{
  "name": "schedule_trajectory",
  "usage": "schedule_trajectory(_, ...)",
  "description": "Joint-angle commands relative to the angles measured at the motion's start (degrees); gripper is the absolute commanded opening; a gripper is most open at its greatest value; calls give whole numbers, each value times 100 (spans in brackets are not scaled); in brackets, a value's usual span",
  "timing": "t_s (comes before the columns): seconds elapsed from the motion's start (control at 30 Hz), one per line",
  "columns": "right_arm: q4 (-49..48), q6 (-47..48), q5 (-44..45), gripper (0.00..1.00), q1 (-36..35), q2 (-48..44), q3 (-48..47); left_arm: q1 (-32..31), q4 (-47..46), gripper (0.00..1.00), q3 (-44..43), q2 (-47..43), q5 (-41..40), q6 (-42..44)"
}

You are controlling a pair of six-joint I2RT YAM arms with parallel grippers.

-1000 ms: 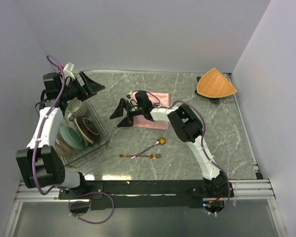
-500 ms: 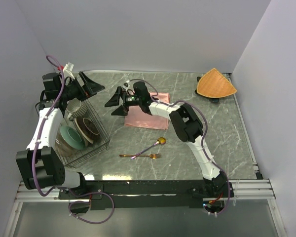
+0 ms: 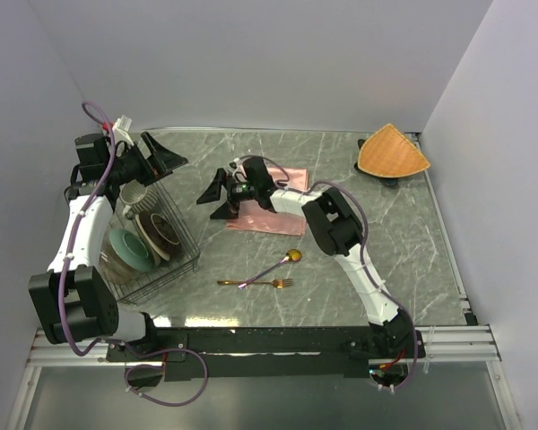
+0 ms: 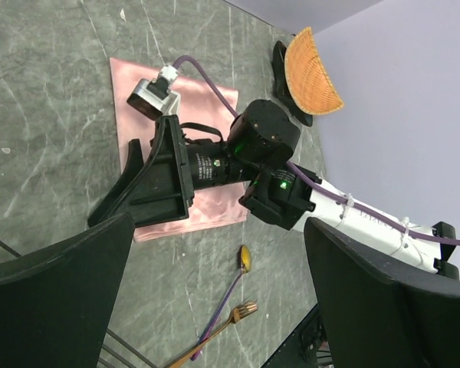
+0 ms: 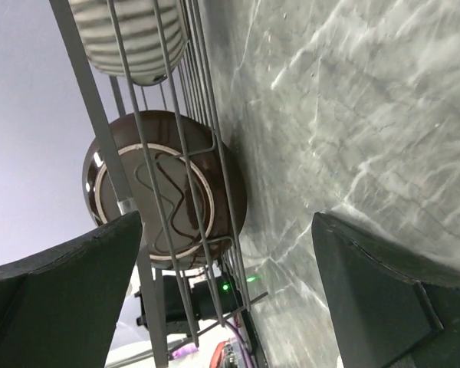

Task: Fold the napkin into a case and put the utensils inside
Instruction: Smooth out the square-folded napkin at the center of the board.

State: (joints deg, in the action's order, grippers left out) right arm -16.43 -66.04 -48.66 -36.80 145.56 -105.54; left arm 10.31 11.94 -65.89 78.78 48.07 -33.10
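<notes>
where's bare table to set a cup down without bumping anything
Widest bare patch of the marble table: between the right arm and its right edge, nearer than the woven mat. A smaller strip lies between the fork and the near edge. Crowded: the wire rack at left, the napkin with the right gripper at it.

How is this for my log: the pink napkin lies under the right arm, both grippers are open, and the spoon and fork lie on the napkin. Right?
Not quite. The top external view shows the spoon and fork off the napkin, on the table closer to its near edge. The napkin does lie under the right arm, and the left gripper and right gripper are open.
</notes>
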Motion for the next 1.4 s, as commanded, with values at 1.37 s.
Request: schedule_trajectory(1.37,834,1647,-230,100,2353,151,-1734,-995,458,99,-970,788,-1326,2797)
